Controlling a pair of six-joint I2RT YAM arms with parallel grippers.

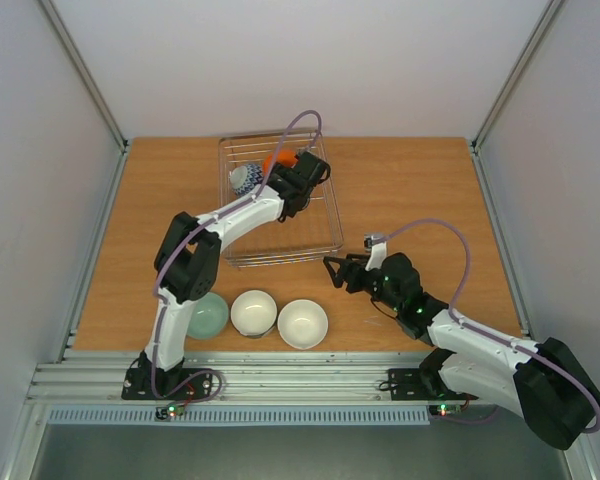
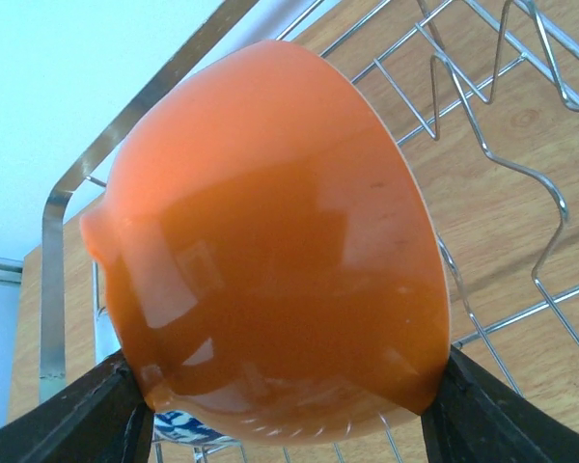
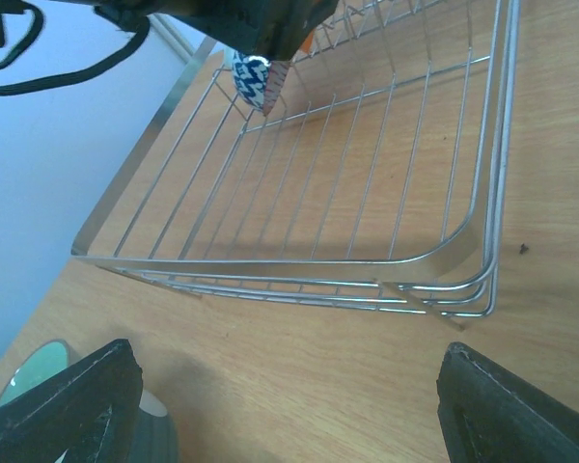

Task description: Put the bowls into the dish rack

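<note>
The orange bowl [image 2: 270,241] sits clamped between the jaws of the left gripper [image 2: 285,415]. It is tipped on its side, its mouth turned to the jaws' right. It is over the far end of the rack [image 3: 396,260], and the blue bowl [image 1: 244,178] lies just left of the jaws, inside the rack. I cannot tell whether the orange bowl touches the wires.

The next move is likely a release beside the blue bowl.

There are five bowls and one rack. One bowl is held, one is racked and three are on the table [image 1: 430,180]: a green bowl [image 1: 208,316], a white bowl [image 1: 253,312] and a second white bowl [image 1: 302,323]. The right gripper [image 1: 330,273] is empty, its jaws apart. It is nearer the rack than the white pair, which lie ahead and to the left of its jaws.
</note>
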